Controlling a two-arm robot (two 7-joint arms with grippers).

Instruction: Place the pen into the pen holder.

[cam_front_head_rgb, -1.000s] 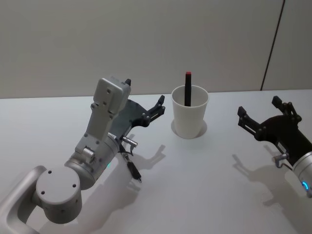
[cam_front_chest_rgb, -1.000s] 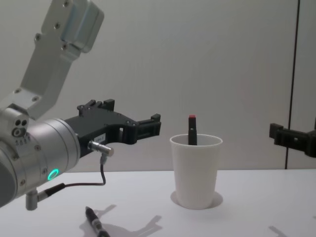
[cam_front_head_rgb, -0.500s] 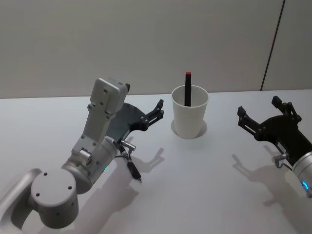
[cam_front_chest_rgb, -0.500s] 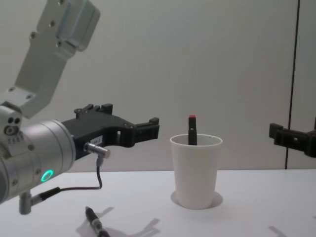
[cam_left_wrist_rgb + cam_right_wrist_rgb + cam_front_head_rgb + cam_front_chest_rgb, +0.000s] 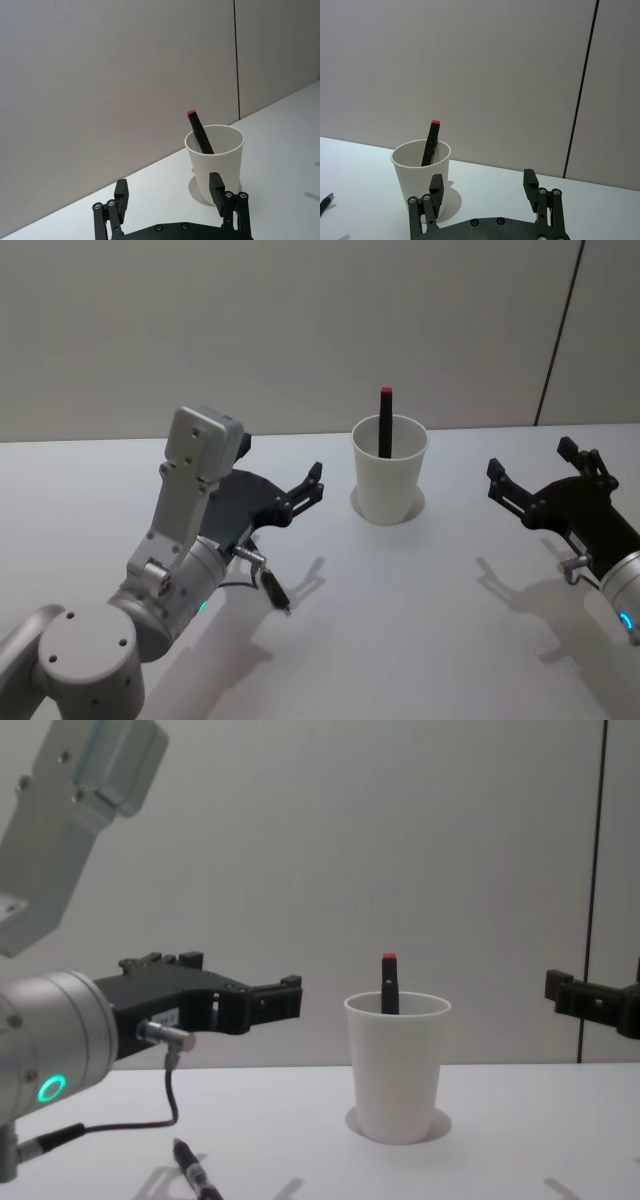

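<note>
The pen holder (image 5: 389, 485) is a white paper cup standing upright at the table's back middle. A black pen with a red end (image 5: 385, 425) leans inside it and sticks out above the rim. A second black pen (image 5: 275, 592) lies flat on the table under my left arm. My left gripper (image 5: 282, 464) hangs open and empty above the table, left of the cup and apart from it. In the left wrist view the cup (image 5: 215, 160) stands behind its right finger. My right gripper (image 5: 531, 460) stays open and empty at the right.
The white table (image 5: 420, 620) has bare room in front of the cup and between the arms. A plain wall with a dark vertical seam (image 5: 560, 330) runs behind. The left arm's cable (image 5: 170, 1095) hangs above the lying pen (image 5: 195, 1175).
My left arm has drawn back to the left, away from the cup, with its gripper still open. The cup, both pens and the right arm have not moved.
</note>
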